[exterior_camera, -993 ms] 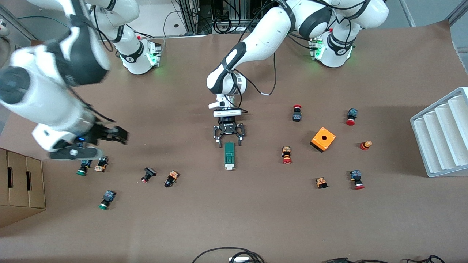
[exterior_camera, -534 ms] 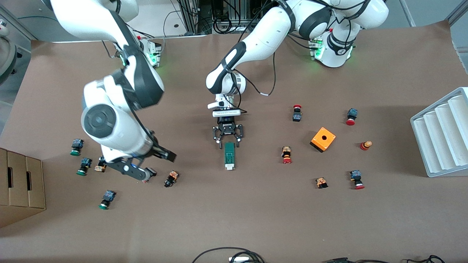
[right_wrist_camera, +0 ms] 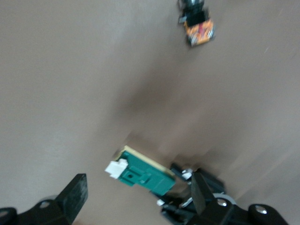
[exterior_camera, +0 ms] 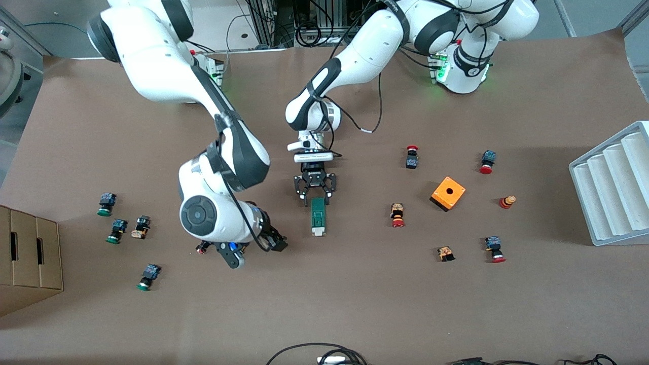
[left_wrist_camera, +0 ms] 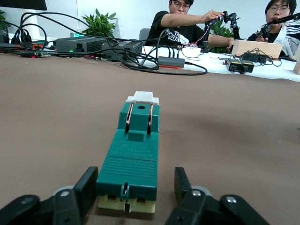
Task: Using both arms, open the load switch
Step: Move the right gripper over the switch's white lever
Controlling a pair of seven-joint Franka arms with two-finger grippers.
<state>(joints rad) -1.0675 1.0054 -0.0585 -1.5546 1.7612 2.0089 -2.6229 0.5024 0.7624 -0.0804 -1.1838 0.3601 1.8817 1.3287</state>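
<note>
The load switch (exterior_camera: 318, 217), a narrow green block, lies mid-table with its white sliding piece (exterior_camera: 318, 232) at the end nearer the front camera. My left gripper (exterior_camera: 316, 196) is low at the switch's other end, its fingers on either side of the block. In the left wrist view the load switch (left_wrist_camera: 133, 154) sits between the left gripper's (left_wrist_camera: 136, 174) fingers; one finger (left_wrist_camera: 87, 187) is against the green side, the other stands slightly apart. My right gripper (exterior_camera: 268, 243) hangs open over the table beside the switch, toward the right arm's end. The right wrist view shows the load switch (right_wrist_camera: 144, 175) just ahead of the right gripper (right_wrist_camera: 139, 194).
An orange box (exterior_camera: 448, 193) and several small push buttons (exterior_camera: 397, 215) lie toward the left arm's end, with a white ribbed rack (exterior_camera: 613, 182) at that table edge. More push buttons (exterior_camera: 117, 230) and a cardboard box (exterior_camera: 28, 258) are at the right arm's end.
The right arm has swept from its end of the table toward the load switch. The left gripper's fingers have drawn closer together around the switch's end.
</note>
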